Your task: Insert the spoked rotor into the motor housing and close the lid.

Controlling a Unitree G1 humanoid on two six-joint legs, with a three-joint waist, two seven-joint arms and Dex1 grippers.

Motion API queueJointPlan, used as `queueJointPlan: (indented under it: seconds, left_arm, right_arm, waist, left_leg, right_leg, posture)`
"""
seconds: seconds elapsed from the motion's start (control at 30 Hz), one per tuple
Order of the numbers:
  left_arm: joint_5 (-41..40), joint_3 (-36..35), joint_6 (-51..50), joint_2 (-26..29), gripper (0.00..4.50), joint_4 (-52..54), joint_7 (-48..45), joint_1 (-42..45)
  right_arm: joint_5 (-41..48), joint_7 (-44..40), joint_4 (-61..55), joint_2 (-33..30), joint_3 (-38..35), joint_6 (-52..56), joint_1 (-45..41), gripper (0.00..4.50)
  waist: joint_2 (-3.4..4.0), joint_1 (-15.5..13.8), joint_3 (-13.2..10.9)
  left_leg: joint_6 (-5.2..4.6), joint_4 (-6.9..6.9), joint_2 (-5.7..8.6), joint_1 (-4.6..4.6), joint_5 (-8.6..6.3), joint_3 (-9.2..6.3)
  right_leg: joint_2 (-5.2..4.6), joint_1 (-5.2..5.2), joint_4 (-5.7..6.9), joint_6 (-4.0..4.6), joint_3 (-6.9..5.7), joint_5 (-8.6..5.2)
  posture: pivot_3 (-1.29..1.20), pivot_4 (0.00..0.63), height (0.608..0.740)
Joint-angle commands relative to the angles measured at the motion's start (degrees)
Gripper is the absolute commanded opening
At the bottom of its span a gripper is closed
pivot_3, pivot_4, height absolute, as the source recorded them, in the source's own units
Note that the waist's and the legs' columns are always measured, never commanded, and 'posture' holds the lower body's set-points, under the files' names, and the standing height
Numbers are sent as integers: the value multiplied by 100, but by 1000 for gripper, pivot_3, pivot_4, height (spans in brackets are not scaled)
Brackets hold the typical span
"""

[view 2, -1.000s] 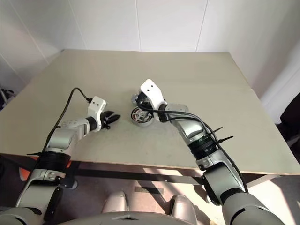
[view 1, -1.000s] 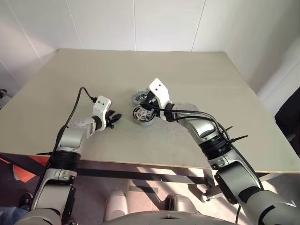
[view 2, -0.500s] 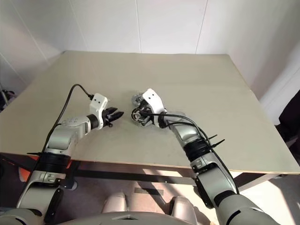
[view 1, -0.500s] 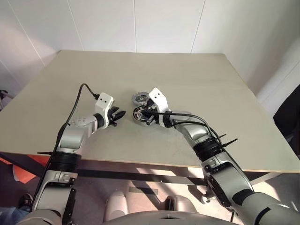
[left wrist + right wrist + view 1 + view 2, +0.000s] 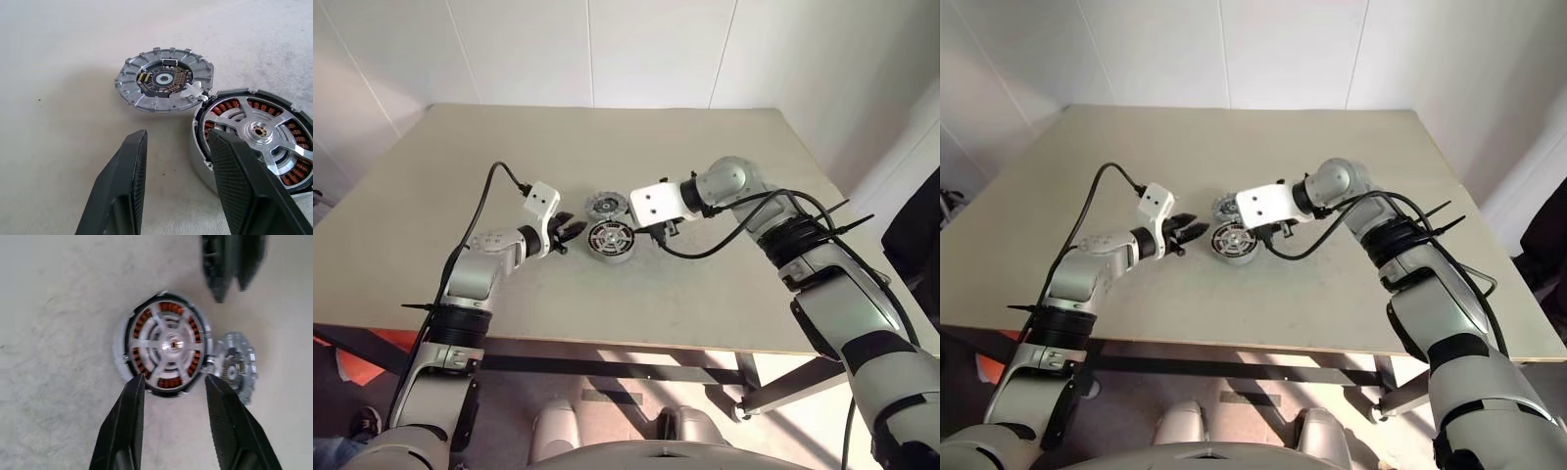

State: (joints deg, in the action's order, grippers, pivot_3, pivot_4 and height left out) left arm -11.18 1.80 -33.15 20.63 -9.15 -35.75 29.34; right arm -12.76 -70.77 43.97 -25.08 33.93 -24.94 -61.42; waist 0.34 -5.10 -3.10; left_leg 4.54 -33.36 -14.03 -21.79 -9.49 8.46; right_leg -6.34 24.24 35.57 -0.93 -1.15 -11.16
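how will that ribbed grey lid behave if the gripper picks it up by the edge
The lid looks like rigid metal, so it probably won't flex. Tilted and joined to the housing's rim, it is unlikely to roll but may tip. Its thin rim gives little purchase; the notches may help.

No legible text or markings.

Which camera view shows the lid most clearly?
The left wrist view: the lid is tilted, near and unobstructed, ribs visible. The right wrist view shows it at the housing's side; the eye views show it far away.
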Motion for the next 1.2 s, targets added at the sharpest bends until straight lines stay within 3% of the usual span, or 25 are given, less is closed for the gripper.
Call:
queueJointPlan:
  seconds: [0.03,0.3,0.83,0.93,1.13,1.2]
  left_arm:
    - [-40,-47,35,-14,2064,151,72,58]
    - [-75,-137,-71,38,2064,409,210,-206]
    - [-73,-77,-103,2,2064,513,322,-314]
    - [-66,-88,-100,9,2064,470,337,-291]
    - [-68,-110,-95,22,2064,428,378,-283]
    - [-71,-107,-88,22,2064,418,388,-285]
  right_arm:
    - [-443,-7,601,188,182,-845,-495,2967]
    - [-900,14,1330,605,276,-1584,-612,2967]
    - [-1561,637,2265,883,278,-1615,-644,2967]
    - [-1543,598,2314,966,263,-1605,-662,2386]
    - [-1606,763,2345,993,216,-1620,-743,360]
    - [-1648,815,2389,994,197,-1599,-763,5]
  waist:
    - [0,2,0]
    - [1,67,-1]
    - [3,124,-2]
    - [4,139,-2]
    - [3,134,-1]
    - [5,146,-2]
  left_leg:
    - [-4,-6,0,-12,-2,0]
    - [-27,-42,-8,-30,-16,-1]
    - [-33,-82,-25,-18,-21,-1]
    - [-33,-83,-27,-15,-21,-1]
    - [-34,-82,-27,-19,-22,-1]
    - [-35,-82,-31,-19,-23,-1]
  right_leg:
    - [0,10,4,0,0,0]
    - [-2,11,7,3,-7,-1]
    - [3,-3,27,14,-8,6]
    - [4,-3,31,16,-7,8]
    - [4,-3,25,17,-10,8]
    - [6,-4,22,17,-13,8]
  posture:
    - [0,0,740]
    - [0,0,740]
    - [0,0,740]
    - [0,0,740]
    - [0,0,740]
    - [0,0,740]
